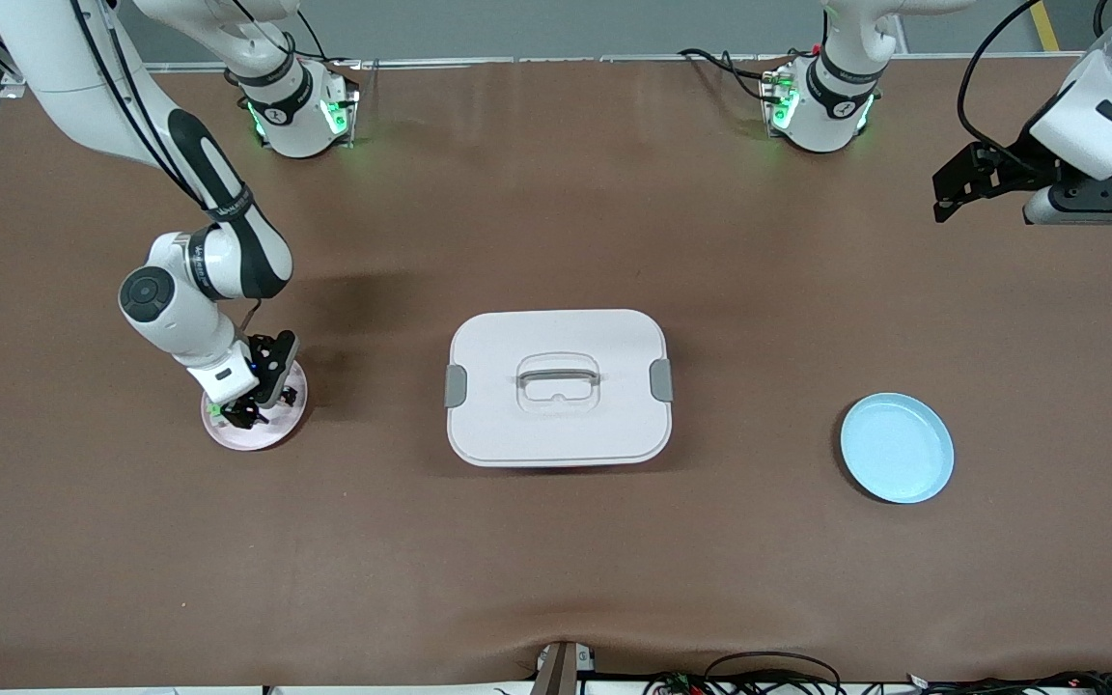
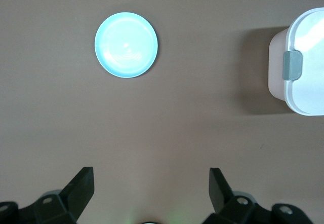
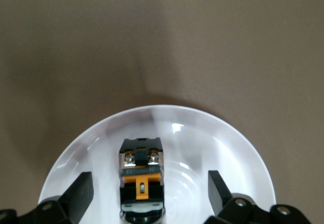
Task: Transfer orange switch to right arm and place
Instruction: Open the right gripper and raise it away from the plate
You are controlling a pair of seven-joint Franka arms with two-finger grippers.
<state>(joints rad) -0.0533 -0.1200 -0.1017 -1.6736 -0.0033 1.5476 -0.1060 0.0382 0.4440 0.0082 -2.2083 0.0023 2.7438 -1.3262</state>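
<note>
Right tool (image 3: 147, 193) hangs open over the pink plate (image 3: 243, 153). Orange switch (image 3: 142, 181) lies between its fingers. Left tool (image 2: 151, 191) waits open over the tabletop (image 2: 167, 127).

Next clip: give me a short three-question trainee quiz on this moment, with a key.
1. True or false: the orange switch lies on the blue plate.
2. Which gripper is over the pink plate? A) left gripper B) right gripper
3. Fill in: the white lidded box stands between the two ____.

Key: 1 false, it lies on the pink plate, between the open right fingers. 2 B; the left gripper waits open, raised at its own end. 3 plates.
</note>
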